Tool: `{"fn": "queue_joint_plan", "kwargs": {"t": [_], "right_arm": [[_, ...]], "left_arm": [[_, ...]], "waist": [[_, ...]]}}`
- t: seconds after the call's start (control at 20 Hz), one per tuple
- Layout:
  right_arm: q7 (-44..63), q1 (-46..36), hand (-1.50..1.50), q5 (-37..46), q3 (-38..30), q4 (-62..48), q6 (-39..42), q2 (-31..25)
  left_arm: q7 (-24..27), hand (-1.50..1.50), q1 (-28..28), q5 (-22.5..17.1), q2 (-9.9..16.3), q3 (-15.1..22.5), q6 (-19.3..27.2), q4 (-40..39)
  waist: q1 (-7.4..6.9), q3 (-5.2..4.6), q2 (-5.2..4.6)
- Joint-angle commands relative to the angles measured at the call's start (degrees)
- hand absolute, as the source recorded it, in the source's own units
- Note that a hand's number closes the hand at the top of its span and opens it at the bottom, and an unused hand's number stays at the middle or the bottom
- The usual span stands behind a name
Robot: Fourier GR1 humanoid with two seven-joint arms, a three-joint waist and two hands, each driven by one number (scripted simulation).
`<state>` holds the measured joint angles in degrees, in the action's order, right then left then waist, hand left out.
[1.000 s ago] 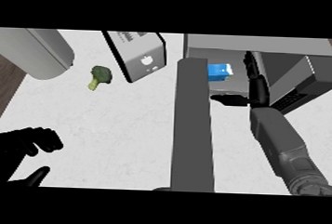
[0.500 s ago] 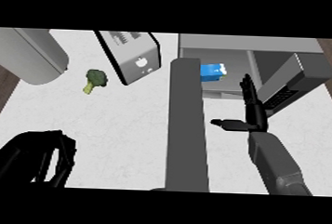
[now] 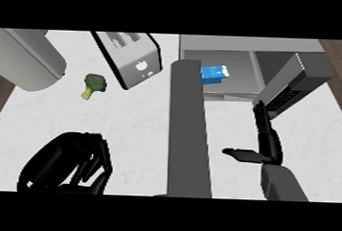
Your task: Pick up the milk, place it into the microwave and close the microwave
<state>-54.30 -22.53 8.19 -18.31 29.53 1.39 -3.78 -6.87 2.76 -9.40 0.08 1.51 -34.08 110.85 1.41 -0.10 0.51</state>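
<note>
The right robot hand (image 3: 264, 135) is flat, fingers straight, thumb out, empty, because the milk (image 3: 214, 74) already sits inside the microwave (image 3: 255, 58) at its 11 o'clock. The door (image 3: 189, 132) stands open at its 9 o'clock, awaiting a push. The left robot hand (image 3: 66, 164) rests curled, empty.

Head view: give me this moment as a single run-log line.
milk: inside microwave | door: open | right hand: open, fingers straight, beside door | left hand: curled, holding nothing | broccoli: on counter
</note>
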Motion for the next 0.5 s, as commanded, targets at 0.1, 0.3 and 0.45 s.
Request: {"fn": "queue_joint_plan", "kwargs": {"t": [0.1,0.3,0.45], "right_arm": [[3.5,11.6,-1.50,-2.3,2.0,14.0,6.5,-2.9],[5.2,20.6,-1.50,-3.1,4.4,25.5,6.5,0.0],[4.8,25.2,-1.50,-3.6,4.9,29.7,9.9,-2.5]], "left_arm": [[5.2,1.50,-6.5,7.1,-0.1,7.4,3.3,-8.7],[9.2,1.50,-9.4,12.1,-0.1,13.4,7.3,-15.8],[11.6,1.50,-14.2,17.4,-0.1,18.1,11.1,-24.0]], "waist": [[0.55,-0.03,-0.15],[0.96,-0.08,-0.16],[1.18,-0.03,-0.43]]}}
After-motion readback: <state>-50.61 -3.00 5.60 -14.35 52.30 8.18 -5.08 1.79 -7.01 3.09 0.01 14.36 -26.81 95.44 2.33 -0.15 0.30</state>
